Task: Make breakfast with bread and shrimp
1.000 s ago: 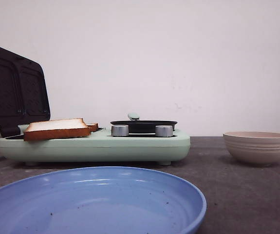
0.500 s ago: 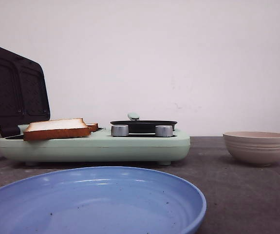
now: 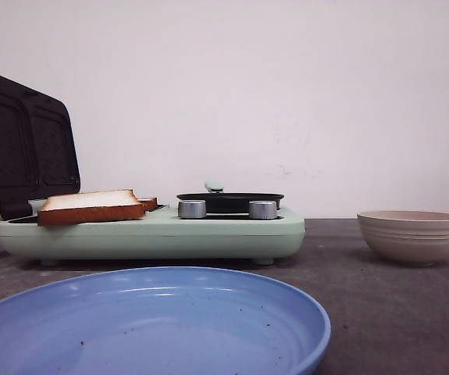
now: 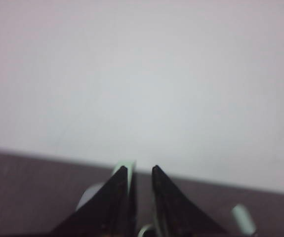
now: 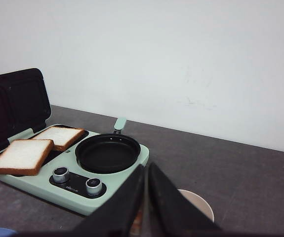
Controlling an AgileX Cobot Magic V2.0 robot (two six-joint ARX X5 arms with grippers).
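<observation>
**Two slices on the open grill, both arms raised off the worktop**

You have two slices of bread, both lying flat on the grill plate of the mint-green breakfast maker (image 3: pixel 208 234). The nearer slice (image 5: pixel 22 156) overhangs the maker's front edge; the farther slice (image 5: pixel 59 137) sits just behind it, and the two corners overlap or touch. In the front view you see the near slice (image 3: pixel 91 207) edge-on, with only a sliver of the far one (image 3: pixel 149 203) behind it.

Count one black lid (image 3: pixel 23 144), propped open at the maker's left end; one round black pan (image 5: pixel 108 152) with a green handle (image 5: pixel 119 124), seated on the maker's right half; and two silver knobs (image 5: pixel 60 174) (image 5: pixel 93 185) in front of the pan. One beige bowl (image 3: pixel 411 234) stands on the dark worktop (image 3: pixel 349 273) well to the right of the maker, and one blue plate (image 3: pixel 154 328) lies nearest you in the front view.

The right wrist view shows the pan's bare interior and both bread faces, which the front view hides. The bowl's rim (image 5: pixel 201 203) shows there just behind the right gripper (image 5: pixel 145 170), whose fingers are pressed together on nothing. The left wrist view, blurred, shows the left gripper (image 4: pixel 139 172) mostly in front of the dark worktop, its fingers a narrow slit apart and empty, with pale green shapes behind them that you cannot identify.

No shrimp shows in any view; the bowl's contents are hidden.
</observation>
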